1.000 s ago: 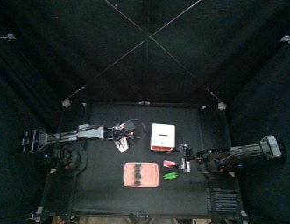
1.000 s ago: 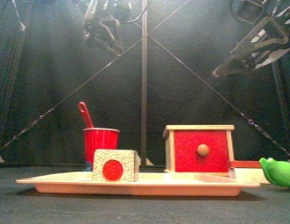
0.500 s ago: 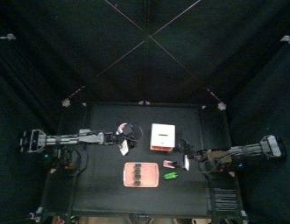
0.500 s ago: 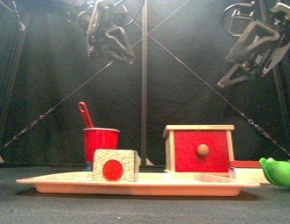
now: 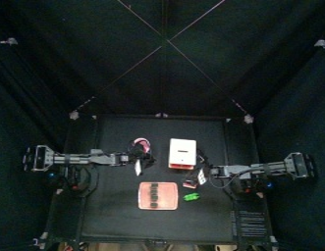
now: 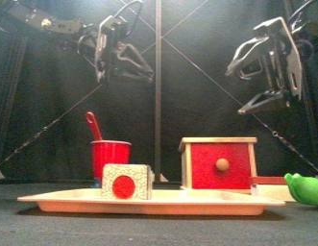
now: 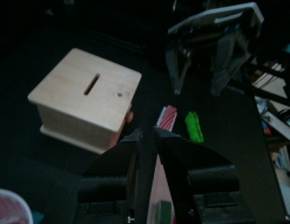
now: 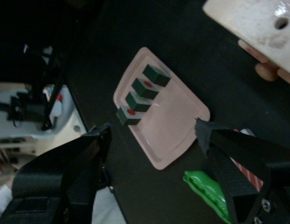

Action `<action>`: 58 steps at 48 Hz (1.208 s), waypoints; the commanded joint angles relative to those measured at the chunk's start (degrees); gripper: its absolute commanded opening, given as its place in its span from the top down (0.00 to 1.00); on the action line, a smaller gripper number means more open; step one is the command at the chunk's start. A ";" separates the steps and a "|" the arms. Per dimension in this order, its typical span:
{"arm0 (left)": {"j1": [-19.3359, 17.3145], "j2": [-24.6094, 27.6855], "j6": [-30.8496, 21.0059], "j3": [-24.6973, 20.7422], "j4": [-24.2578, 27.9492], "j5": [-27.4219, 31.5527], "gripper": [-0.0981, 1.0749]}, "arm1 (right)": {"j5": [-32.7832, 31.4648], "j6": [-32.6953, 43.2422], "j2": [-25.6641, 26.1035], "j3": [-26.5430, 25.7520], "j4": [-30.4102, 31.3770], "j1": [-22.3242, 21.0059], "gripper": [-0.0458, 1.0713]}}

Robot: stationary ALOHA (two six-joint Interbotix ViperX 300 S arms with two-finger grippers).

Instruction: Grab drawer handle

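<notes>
- Both my arms have swung since the earlier frames: my right gripper (image 6: 266, 65) has rolled and come nearer the middle, my left gripper (image 6: 120, 46) has tipped over, while the drawer (image 6: 219, 163) has stayed put.
- My target, the drawer, stands in the table's (image 5: 112, 196) middle, a pale wooden box with a red front and a round wooden knob (image 6: 223, 164).
- That knob looks small, hard and smooth, so I would pinch it squarely from both sides; the box looks light and could slide if I push.
- My right gripper hangs high above it with its jaws spread to the full and nothing in them.
- My left gripper hovers up on the other side, jaws partly apart, also empty.
- Just beside the drawer lie a pinkish tray (image 5: 155, 196), a green piece (image 5: 192, 196) and a red cup (image 6: 110, 158).
</notes>
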State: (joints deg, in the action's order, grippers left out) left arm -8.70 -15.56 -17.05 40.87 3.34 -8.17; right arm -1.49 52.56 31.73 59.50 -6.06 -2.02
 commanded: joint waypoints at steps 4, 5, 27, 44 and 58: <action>-1.58 2.90 0.09 -1.49 1.05 -4.92 0.38 | 3.96 -0.26 -1.76 1.05 -5.10 -1.85 0.03; -1.76 3.43 0.09 -1.67 1.14 -4.92 0.38 | 3.96 -0.26 -1.76 1.05 -5.19 -2.02 0.03; -3.78 8.35 0.09 -4.75 1.14 -4.13 0.38 | -20.83 0.00 -1.67 -9.40 0.97 -4.39 0.03; -4.75 8.53 0.09 -4.31 1.05 -3.96 0.38 | -38.67 10.55 -0.70 -19.25 15.91 -3.96 0.03; -4.83 9.05 0.09 -5.10 1.05 -3.87 0.38 | -42.54 31.82 0.53 -17.40 34.72 5.54 0.03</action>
State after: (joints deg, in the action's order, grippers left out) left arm -13.36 -6.68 -17.05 37.62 4.31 -11.78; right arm -44.38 78.40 31.73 41.66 23.38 0.62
